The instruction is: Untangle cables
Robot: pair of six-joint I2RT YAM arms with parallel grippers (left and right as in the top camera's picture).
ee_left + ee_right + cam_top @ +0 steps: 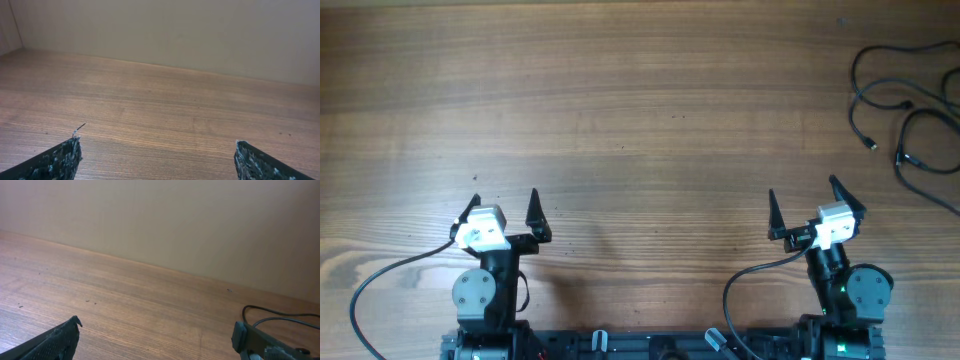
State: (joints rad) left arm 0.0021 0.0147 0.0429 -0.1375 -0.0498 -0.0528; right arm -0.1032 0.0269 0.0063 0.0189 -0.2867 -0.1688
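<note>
Cables, thin black flexible cords (902, 155), sprawl in loose loops on the brown wooden desk (640, 100), well beyond and to the right of the right claw (802, 188). That claw gapes empty, and so does the left claw (504, 196), well to its left. Best move now: the right claw reaches out and pinches near a plug end. Count: two claws, perhaps two cables, though they run off-frame.

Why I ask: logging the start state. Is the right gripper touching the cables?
Apart. The overhead view shows a wide stretch of table between the right gripper and the cables.
</note>
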